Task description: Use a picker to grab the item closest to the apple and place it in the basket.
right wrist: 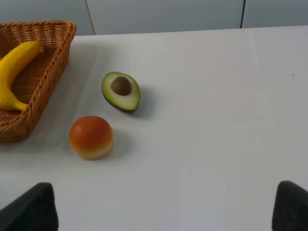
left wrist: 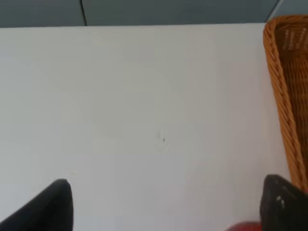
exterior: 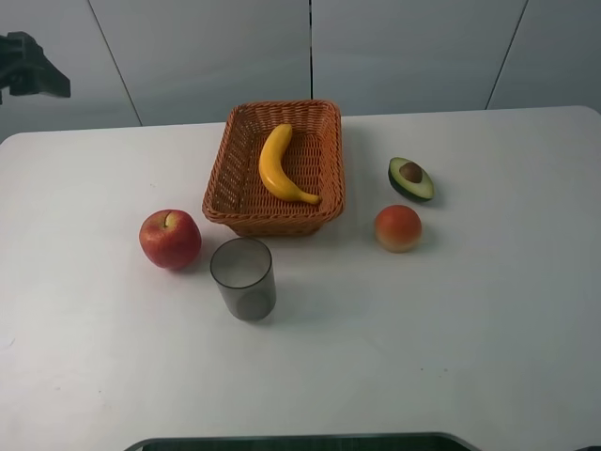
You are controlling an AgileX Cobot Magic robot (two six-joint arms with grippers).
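A red apple (exterior: 170, 239) sits on the white table at the left. Closest to it stands a grey translucent cup (exterior: 243, 278), upright, just to its right. Behind them is the wicker basket (exterior: 272, 224), which holds a yellow banana (exterior: 280, 164). My left gripper shows in the high view. In the left wrist view my left gripper (left wrist: 163, 207) is open over bare table, with the basket's rim (left wrist: 284, 96) and a sliver of the apple (left wrist: 245, 226) at the edge. My right gripper (right wrist: 161, 209) is open too, short of the fruit.
A halved avocado (exterior: 410, 178) and a round orange-red fruit (exterior: 398, 227) lie right of the basket; both show in the right wrist view as avocado (right wrist: 121, 91) and fruit (right wrist: 91, 137). My left gripper (exterior: 28, 70) hangs at the far left.
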